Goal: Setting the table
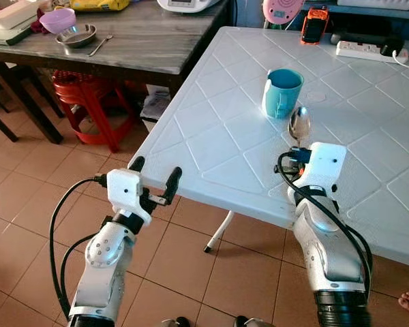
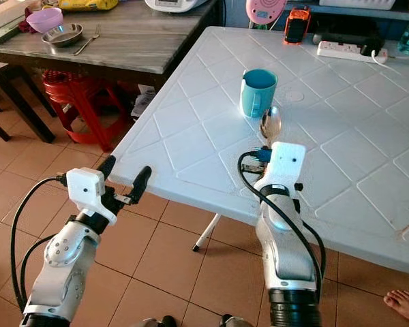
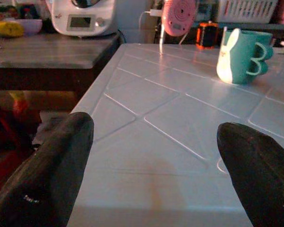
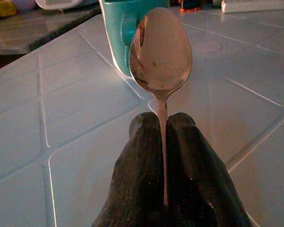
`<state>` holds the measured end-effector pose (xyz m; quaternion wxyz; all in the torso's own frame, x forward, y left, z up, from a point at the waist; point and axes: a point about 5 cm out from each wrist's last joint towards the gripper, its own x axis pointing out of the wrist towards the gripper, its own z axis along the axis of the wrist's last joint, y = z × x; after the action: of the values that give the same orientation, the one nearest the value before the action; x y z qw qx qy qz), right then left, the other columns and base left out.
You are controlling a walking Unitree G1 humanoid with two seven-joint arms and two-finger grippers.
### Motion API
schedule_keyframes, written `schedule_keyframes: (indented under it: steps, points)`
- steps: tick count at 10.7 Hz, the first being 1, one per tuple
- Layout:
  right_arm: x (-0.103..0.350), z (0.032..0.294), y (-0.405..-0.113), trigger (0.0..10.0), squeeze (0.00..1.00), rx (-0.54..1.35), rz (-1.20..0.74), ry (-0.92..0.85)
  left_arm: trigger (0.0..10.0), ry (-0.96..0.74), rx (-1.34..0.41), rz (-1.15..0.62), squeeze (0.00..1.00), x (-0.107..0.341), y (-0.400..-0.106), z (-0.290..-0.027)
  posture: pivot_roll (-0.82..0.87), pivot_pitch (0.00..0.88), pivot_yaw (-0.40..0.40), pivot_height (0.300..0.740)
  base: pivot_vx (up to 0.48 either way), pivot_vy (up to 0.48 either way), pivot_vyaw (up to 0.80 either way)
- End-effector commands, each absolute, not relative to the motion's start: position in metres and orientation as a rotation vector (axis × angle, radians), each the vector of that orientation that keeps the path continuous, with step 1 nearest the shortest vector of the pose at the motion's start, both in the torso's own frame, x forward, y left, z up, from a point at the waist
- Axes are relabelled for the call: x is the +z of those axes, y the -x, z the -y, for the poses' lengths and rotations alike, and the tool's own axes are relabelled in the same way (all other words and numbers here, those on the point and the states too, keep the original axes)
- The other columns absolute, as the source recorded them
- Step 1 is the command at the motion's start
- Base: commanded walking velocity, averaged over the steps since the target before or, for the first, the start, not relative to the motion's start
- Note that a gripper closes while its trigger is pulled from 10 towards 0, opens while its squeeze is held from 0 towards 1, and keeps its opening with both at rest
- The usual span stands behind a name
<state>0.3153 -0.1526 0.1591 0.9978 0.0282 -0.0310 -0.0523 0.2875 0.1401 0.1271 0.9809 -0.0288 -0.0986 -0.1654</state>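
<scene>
One spoon [image 4: 160,52] pinched in right end effector [image 4: 164,142] | one mug [image 1: 281,92] on table [image 1: 211,136] | left end effector [image 1: 154,178] wide, empty

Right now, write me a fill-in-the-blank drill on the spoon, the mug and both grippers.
1. The right gripper is shut on the handle of a ____.
2. The spoon's bowl hangs beside a teal ____.
3. The left gripper, at the white table's edge, has its fingers ____.
4. The mug stands ____ on the table.

Missing words: spoon; mug; open; upright
</scene>
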Motion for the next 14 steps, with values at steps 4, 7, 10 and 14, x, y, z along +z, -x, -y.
schedule_keyframes:
  steps: [4,7,10,14]
  points:
    - [0.1669,0.1502,-0.3052,10.0,0.0,-0.069,0.15,0.008,10.0,0.041,-0.334,0.21,0.0,0.1283,-0.2892,-0.1412,-0.09,0.161,0.089,0.74,0.0,0.072,0.0]
    - [0.1655,0.1476,-0.3049,10.0,0.0,-0.074,0.149,-0.014,10.0,0.039,-0.344,0.213,0.0,0.1292,-0.2893,-0.1396,-0.09,0.159,0.097,0.74,0.0,0.337,-0.49]
    - [0.164,0.1472,-0.3039,10.0,0.0,-0.07,0.148,-0.02,10.0,0.031,-0.351,0.213,0.0,0.1295,-0.2883,-0.1408,-0.08,0.16,0.1,0.74,0.0,0.343,-0.19]
    - [0.1658,0.1458,-0.305,10.0,0.0,-0.071,0.166,-0.03,10.0,0.031,-0.36,0.213,0.0,0.1274,-0.2877,-0.1365,-0.08,0.158,0.106,0.74,0.0,0.358,0.0]
